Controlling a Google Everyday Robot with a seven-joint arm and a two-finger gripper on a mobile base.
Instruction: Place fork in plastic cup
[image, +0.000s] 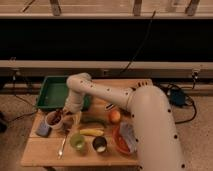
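Observation:
The fork (62, 146) is slim and pale and lies on the wooden table (45, 152) near the front left, pointing front to back. The plastic cup (77, 141) is light green and stands upright just right of the fork. My gripper (71, 119) hangs at the end of the white arm over the left middle of the table, behind the green cup and beside the white cup with red contents (54, 119). It is above and behind the fork and apart from it.
A green tray (50, 93) sits at the back left. A banana (91, 132), a dark green item (93, 121), an orange (114, 116), a dark cup with white inside (100, 144), and a red bowl (121, 140) holding a grey cloth fill the middle and right. A grey-blue object (44, 130) lies at left.

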